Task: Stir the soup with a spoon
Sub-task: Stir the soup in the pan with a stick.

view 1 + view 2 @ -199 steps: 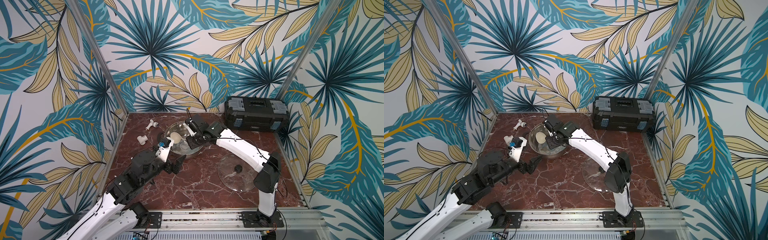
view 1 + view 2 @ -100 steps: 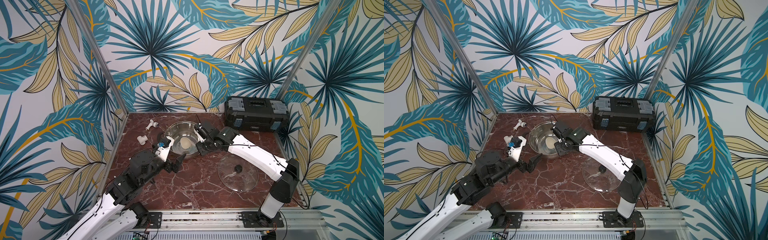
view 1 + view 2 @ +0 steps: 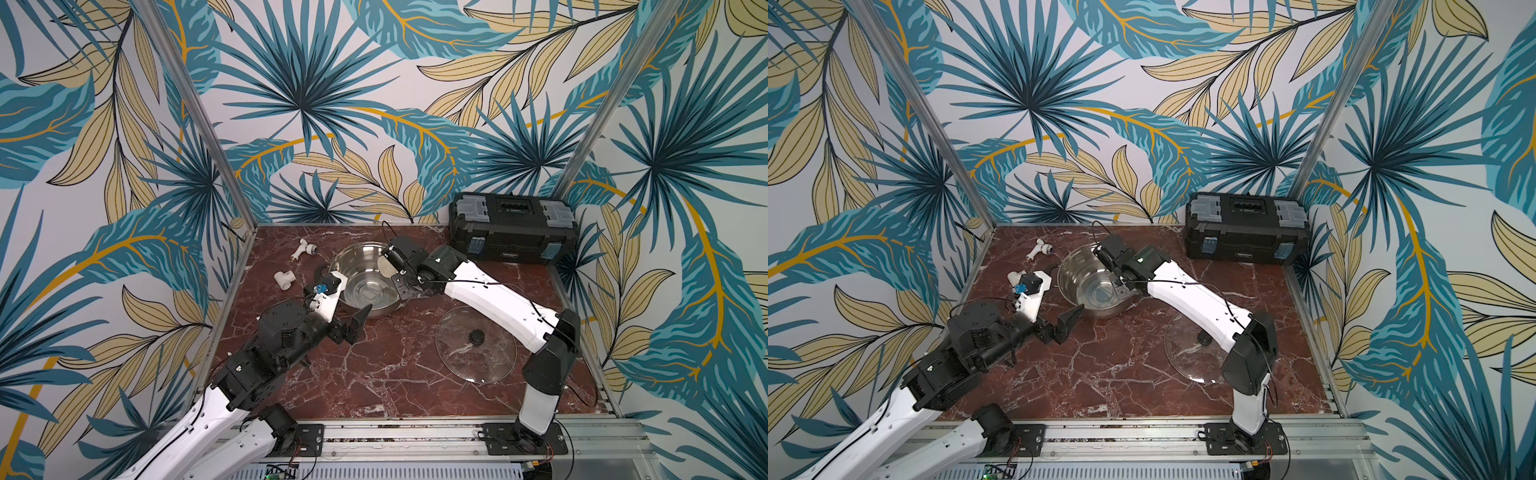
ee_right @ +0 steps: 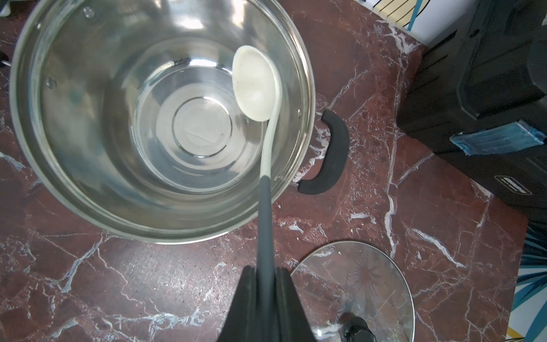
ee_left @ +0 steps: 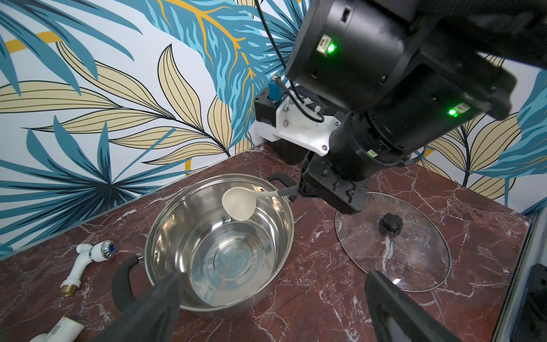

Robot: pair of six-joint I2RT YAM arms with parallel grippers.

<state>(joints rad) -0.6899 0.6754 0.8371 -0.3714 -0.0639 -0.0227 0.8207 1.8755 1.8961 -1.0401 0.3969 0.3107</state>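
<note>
The steel pot (image 3: 358,255) (image 3: 1081,272) stands at the back middle of the marble table. Its inside (image 4: 148,118) looks like bare shiny steel, and no soup shows in it. The spoon (image 4: 254,86) (image 5: 238,204) has a cream bowl and a grey handle. Its bowl (image 3: 384,266) hangs inside the pot by the right wall, the handle crossing the rim. My right gripper (image 4: 265,271) (image 5: 299,189) is shut on the grey handle, just outside the rim. My left gripper (image 3: 354,326) (image 3: 1066,324) (image 5: 275,296) stands open at the pot's near side, holding nothing.
A glass lid (image 3: 457,361) (image 4: 370,281) with a black knob lies flat right of the pot, under my right arm. A black toolbox (image 3: 513,232) fills the back right corner. A white tap (image 3: 305,248) and a white pipe fitting (image 3: 284,279) lie left of the pot.
My right arm has swept the spoon's bowl from the pot's left side across to its right wall, the forearm swinging right. The left arm has not moved.
</note>
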